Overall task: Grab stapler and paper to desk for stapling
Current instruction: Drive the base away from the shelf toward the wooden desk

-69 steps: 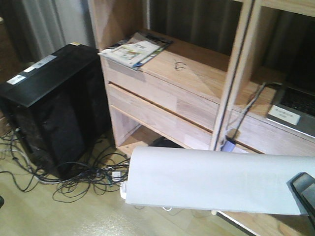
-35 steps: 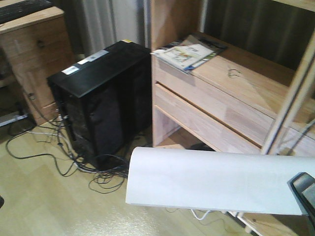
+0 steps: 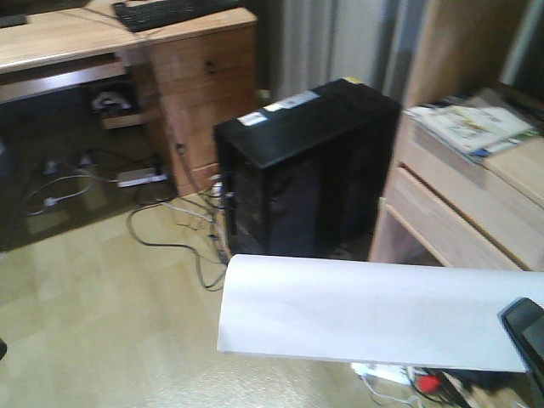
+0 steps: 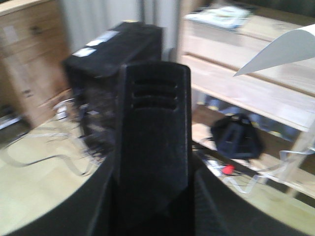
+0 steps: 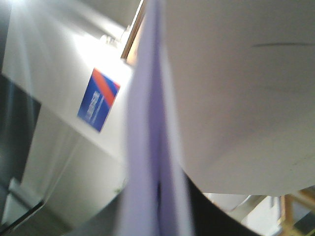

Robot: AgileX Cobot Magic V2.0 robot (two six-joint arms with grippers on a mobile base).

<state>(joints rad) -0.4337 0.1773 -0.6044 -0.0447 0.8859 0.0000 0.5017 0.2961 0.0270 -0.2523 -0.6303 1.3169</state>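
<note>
Paper (image 3: pixel 365 310) is pinched by right pincer (image 3: pixel 525 333), long axis lying crosswise. Stapler (image 4: pixel 152 132) appears clamped in left pincer (image 4: pixel 152 216). Desk (image 3: pixel 59 38) is seen well apart, ahead-left; left arm judged nearer.

A black computer tower (image 3: pixel 306 161) stands on the pale floor (image 3: pixel 102 340), just beside a wooden shelf unit (image 3: pixel 459 212) with magazines (image 3: pixel 472 123) on top. Tangled cables (image 3: pixel 170 225) lie left of the tower. Grey curtains (image 3: pixel 340 38) hang behind. A black bag (image 4: pixel 236 137) sits low under the unit. A keyboard (image 3: pixel 170 12) shows top left.
</note>
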